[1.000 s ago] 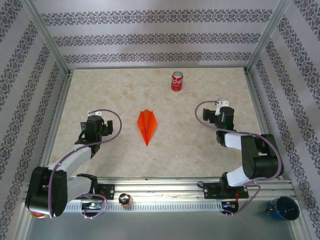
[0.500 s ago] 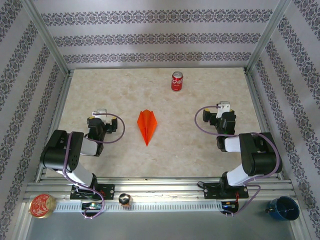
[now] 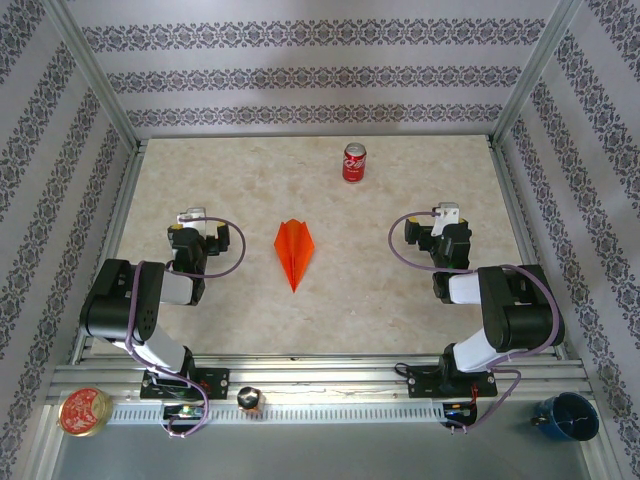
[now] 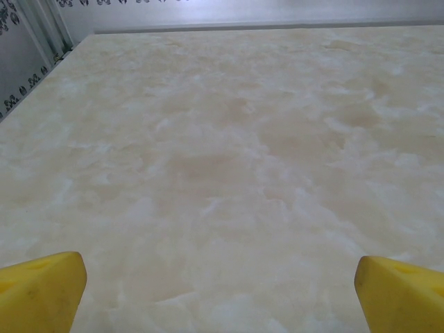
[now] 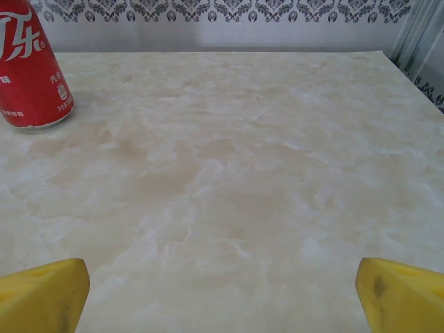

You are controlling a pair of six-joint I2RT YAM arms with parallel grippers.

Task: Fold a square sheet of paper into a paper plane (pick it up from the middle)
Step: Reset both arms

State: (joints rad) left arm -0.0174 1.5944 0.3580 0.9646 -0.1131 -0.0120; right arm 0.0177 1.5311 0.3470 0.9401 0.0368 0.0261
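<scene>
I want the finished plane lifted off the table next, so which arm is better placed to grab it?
Left, marginally. The left gripper sits nearer the paper plane than the right gripper; both are open and empty.

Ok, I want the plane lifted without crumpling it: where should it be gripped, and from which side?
Probably the wide tail of the paper plane, across its centre crease, coming down from above. It lies low on the table with its slim nose toward the near edge, and that point offers little to pinch.
</scene>
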